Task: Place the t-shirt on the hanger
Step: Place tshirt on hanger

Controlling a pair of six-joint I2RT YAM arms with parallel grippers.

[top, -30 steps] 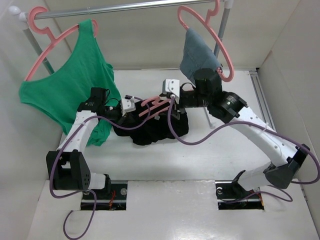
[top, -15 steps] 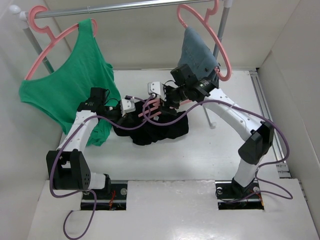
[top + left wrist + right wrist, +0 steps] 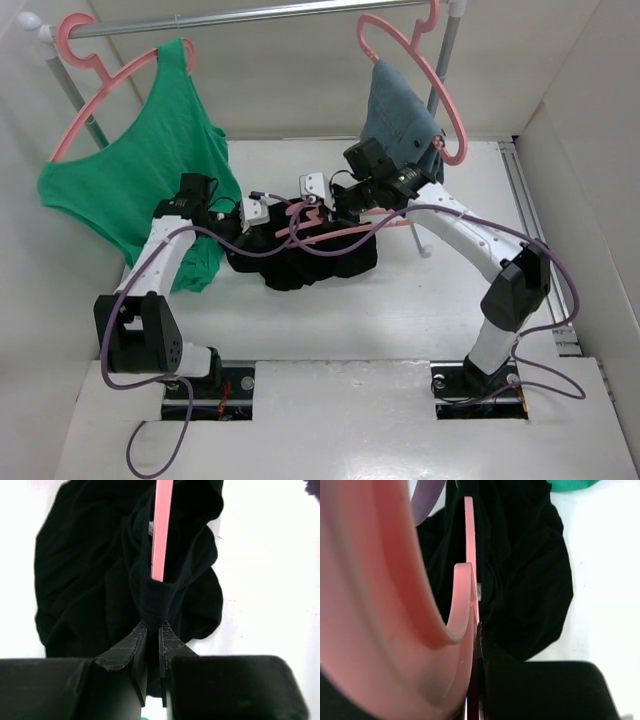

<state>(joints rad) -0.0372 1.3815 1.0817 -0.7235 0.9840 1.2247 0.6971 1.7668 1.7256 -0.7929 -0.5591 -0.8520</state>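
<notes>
The black t-shirt [image 3: 300, 262] lies bunched on the white table, mid-view. My left gripper [image 3: 262, 215] is shut on a fold of it at its left edge; in the left wrist view the jaws [image 3: 152, 626] pinch black cloth [image 3: 90, 570]. The pink hanger [image 3: 345, 232] lies slanted across the top of the shirt. One thin arm of the hanger [image 3: 161, 530] runs into the fold just beyond my left jaws. My right gripper [image 3: 310, 200] is shut on the hanger, which fills the left of the right wrist view [image 3: 380, 605] against the one finger [image 3: 487, 652] that shows.
A rail [image 3: 250, 15] spans the back. On it hang a green tank top [image 3: 150, 150] on a pink hanger at left and a blue-grey denim garment [image 3: 400, 115] on another at right. A rack post [image 3: 415, 235] stands right of the shirt. White walls enclose the table.
My right arm has reached further left and lower over the shirt and its jaws have closed on the hanger, which now lies flatter across the shirt. The left arm has not moved.
</notes>
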